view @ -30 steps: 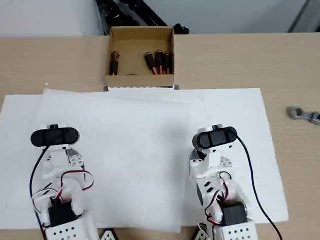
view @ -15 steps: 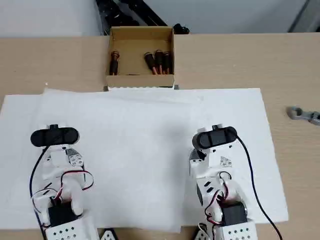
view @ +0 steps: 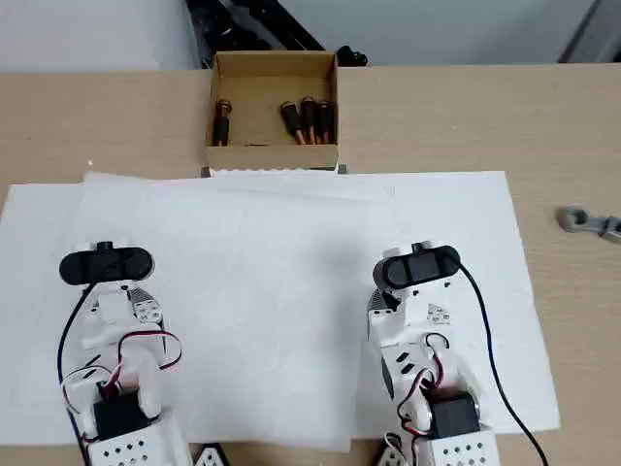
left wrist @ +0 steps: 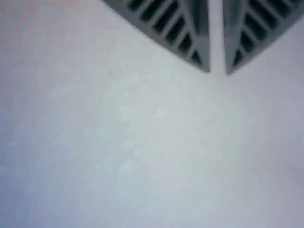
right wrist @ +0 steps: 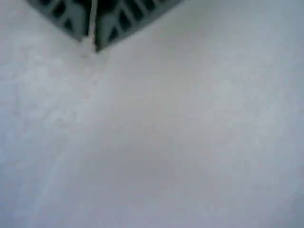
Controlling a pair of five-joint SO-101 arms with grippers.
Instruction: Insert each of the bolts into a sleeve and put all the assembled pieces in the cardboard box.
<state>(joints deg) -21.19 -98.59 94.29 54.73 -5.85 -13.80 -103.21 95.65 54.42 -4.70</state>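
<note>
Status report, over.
Left hand shut, empty. Right hand shut, empty. Four assembled pieces in cardboard box. Wrench off aside, away from box.

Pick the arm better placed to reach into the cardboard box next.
Right, marginally: the right claw sits slightly nearer the cardboard box than the left claw; both shut over the paper.
</note>
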